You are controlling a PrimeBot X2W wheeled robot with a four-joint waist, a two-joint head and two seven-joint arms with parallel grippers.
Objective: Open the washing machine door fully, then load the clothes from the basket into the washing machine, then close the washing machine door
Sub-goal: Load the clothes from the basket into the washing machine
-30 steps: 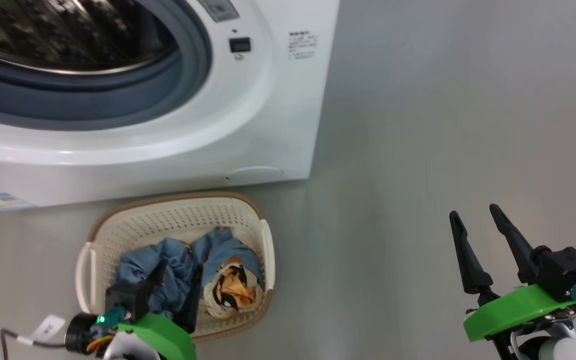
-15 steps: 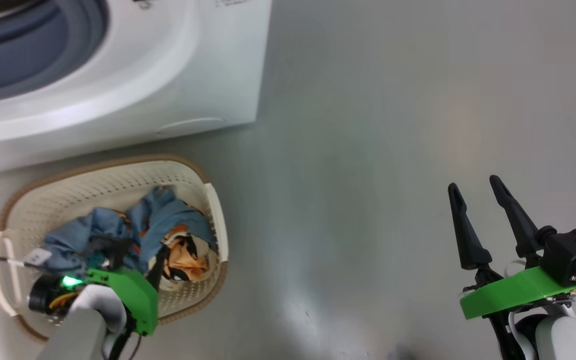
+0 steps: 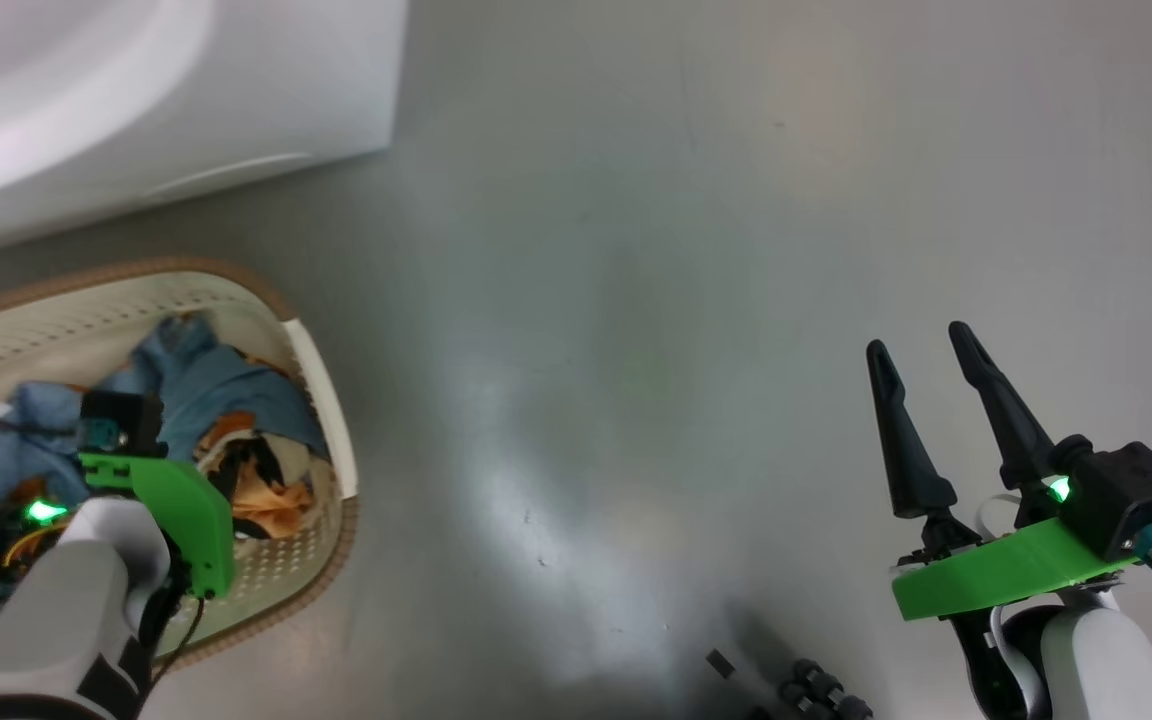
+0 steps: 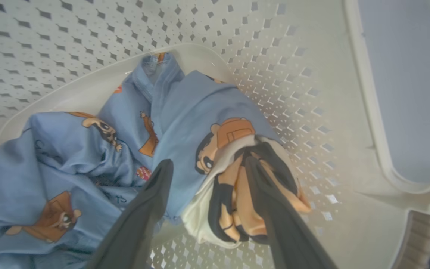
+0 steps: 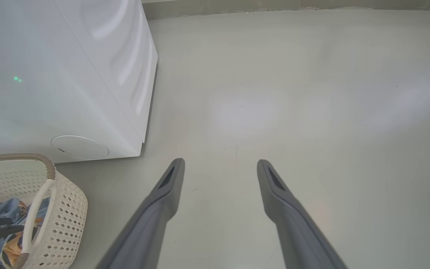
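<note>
Left tool [image 4: 208, 161], spread, straddles clothes [image 4: 69, 149]; basket [image 3: 316, 400] runs off head view's left.

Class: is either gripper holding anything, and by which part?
Nothing is held. The open left gripper straddles the clothes in the basket; the right gripper is open over the floor.

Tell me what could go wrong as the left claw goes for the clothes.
1. The open left claw straddles just the cartoon-patch end of the clothes; closing there may lift that fold while the rest drags or slips.
2. Its fingers reach near the perforated floor of the basket; a tip could snag a hole and tug it.
</note>
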